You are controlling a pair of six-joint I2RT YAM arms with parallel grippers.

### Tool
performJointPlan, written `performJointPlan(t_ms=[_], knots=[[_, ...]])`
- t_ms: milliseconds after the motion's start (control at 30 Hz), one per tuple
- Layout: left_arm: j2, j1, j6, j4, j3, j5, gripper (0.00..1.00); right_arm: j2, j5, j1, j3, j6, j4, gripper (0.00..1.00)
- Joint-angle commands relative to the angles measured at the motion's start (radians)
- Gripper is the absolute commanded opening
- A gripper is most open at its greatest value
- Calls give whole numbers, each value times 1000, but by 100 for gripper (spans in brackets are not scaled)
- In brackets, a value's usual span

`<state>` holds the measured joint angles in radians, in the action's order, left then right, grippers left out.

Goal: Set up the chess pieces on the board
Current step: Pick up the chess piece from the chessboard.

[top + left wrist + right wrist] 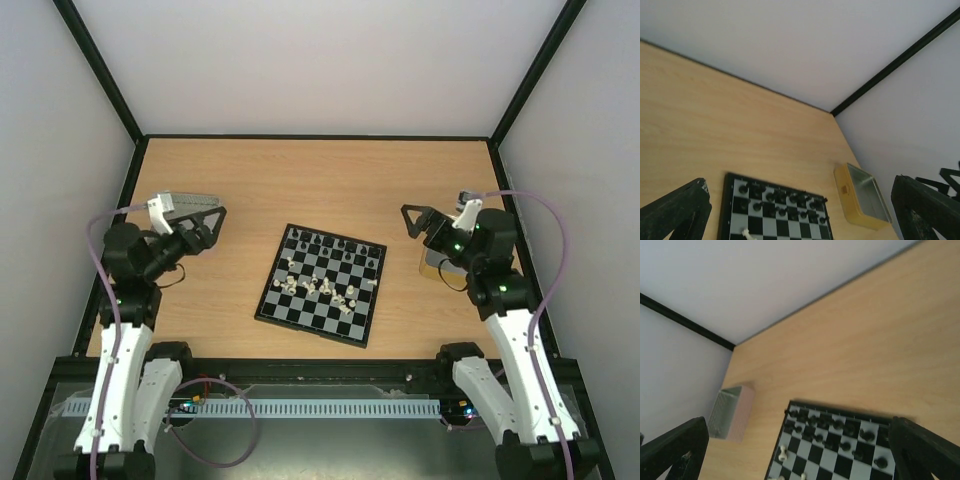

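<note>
Left gripper [212, 230]: near the table's [320, 170] left edge, jaws wide apart, nothing between them. It points toward the middle, raised off the surface. A grey metal tray [185, 203] sits just behind it, toward the far-left side.

Board [310, 318]: middle of the table, closer to the near edge than the far one, turned slightly clockwise. Well apart from both arms.

Black pieces [335, 245]: upright in two rows along the board's far edge. White pieces [320, 288]: loose cluster across the board's middle rows, not lined up. Can't tell which are upright or tipped. The board's near rows are bare.

Right gripper [418, 228]: near the table's right edge, jaws also spread wide, empty, aimed toward the board. A yellow tin [862, 197] with a shiny inside lies by the right edge, partly under that arm in the top view.
</note>
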<state>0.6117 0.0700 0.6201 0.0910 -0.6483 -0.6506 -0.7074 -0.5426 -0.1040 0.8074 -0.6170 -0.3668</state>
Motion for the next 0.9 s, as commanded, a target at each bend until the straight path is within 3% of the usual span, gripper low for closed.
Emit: performJointPlan(t_ms=[0,200,333,467,700,867], knots=[[66,-40,49,-153,56,-75,100,-65,-96,4,-66,-12,62,93],[213,-162,53,-139,67,30,100,-182,-94,-33,-119,-55,85,82],[291,-230,81,-173,88,78,100,-256,-20,-123,-117,-63,71,76],[335,-285,98,-171,99,134,98,-319,55,-236,-111,-88,44,64],[322,-339,99,-151,118,195,96,-320,267,-431,-142,-129,-34,46],[257,-343,93,-117,144,224,96,-349,367,-526,-160,-150,-69,46]])
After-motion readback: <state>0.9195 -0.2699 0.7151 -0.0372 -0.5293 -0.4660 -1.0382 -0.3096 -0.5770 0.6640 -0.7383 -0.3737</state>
